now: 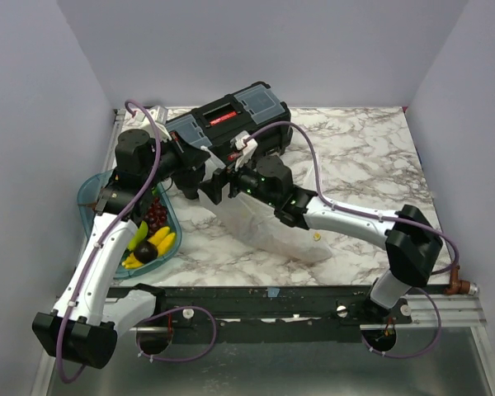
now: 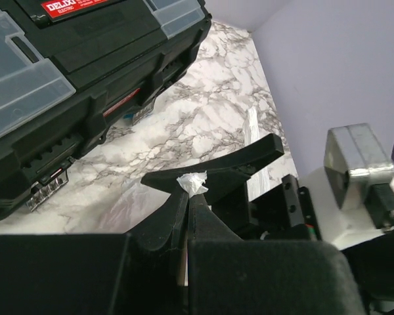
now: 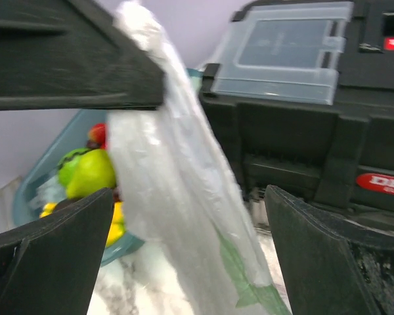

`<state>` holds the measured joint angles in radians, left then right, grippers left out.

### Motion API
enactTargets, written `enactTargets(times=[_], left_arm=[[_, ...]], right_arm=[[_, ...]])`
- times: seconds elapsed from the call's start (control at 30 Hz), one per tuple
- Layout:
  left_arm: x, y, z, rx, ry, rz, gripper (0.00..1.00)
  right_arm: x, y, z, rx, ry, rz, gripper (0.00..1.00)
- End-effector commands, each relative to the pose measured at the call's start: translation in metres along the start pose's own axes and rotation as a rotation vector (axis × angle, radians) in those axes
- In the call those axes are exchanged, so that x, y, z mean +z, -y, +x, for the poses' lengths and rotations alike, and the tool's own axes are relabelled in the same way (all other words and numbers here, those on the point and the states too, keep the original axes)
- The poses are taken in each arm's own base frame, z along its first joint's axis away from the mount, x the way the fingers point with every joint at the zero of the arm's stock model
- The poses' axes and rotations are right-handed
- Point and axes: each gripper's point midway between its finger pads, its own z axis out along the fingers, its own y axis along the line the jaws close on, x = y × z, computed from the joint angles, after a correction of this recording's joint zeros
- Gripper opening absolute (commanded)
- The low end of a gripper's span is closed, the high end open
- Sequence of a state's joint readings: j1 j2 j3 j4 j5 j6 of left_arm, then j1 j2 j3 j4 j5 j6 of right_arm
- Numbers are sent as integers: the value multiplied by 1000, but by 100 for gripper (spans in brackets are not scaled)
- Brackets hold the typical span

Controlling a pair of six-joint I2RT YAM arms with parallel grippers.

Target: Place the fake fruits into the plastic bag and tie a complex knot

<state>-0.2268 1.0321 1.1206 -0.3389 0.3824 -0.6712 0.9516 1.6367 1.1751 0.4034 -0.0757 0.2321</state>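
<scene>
Plastic bag [image 1: 271, 231] is seen stretched across the middle of the marble worktop [image 1: 355, 165], its top end lifted between the two arms and its lower end lying flat towards the near edge; nothing can be made out for certain inside it, though a small yellow spot shows near its lower end and what it is cannot be told.

One teal oval tray [image 1: 84, 198] is set at the left edge, and the fake fruits [image 1: 153, 239] are heaped in it: a dark red bunch of grapes, yellow banana shapes, a green piece and a dark purple piece are made out from above, with a red piece glimpsed from the right wrist; at least five pieces are counted, the exact number being hidden by the left arm.

One black toolbox [image 1: 231, 115] with grey-blue lids is placed at the back, lids down, just behind the raised end of the bag.

The left pincer [image 2: 190, 188] is closed tight, a small crumpled tuft of the bag being nipped between its tips; the right pincer [image 3: 189, 197] is spread wide, the hanging bag being framed between its fingers [image 3: 52, 249], and whether either finger touches the plastic cannot be told.
</scene>
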Motion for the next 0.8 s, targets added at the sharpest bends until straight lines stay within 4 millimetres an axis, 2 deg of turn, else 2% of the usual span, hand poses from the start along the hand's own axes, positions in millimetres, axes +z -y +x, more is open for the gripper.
enactTargets(times=[0.0,0.07,0.13,0.2,0.33,0.43,0.5,0.53,0.67,0.77], left_arm=[[1,7,-11,-59,36,-14,0],[1,8,-11,-77,34,-14,0],[2,8,-11,-93,32,-17,0],[1,8,-13,-99,36,-24,0],[-2,7,-29,-78,85,-53,0],[-7,3,-47,-53,134,-78,0],[-10,-1,-54,-20,157,-95,0],[-11,-2,-58,3,170,-103,0],[-16,-7,-70,62,212,-130,0],[-18,-5,-74,104,216,-120,0]], right_arm=[[17,28,-7,-12,97,250,100],[21,45,2,-27,118,348,91],[24,53,19,-91,110,370,63],[24,58,41,-173,101,353,42],[12,51,104,-318,-23,233,29],[-14,45,150,-368,-147,134,20],[-34,40,170,-385,-211,75,11],[-43,36,175,-394,-234,39,8],[-75,15,191,-403,-316,-118,7],[-88,6,194,-404,-342,-182,1]])
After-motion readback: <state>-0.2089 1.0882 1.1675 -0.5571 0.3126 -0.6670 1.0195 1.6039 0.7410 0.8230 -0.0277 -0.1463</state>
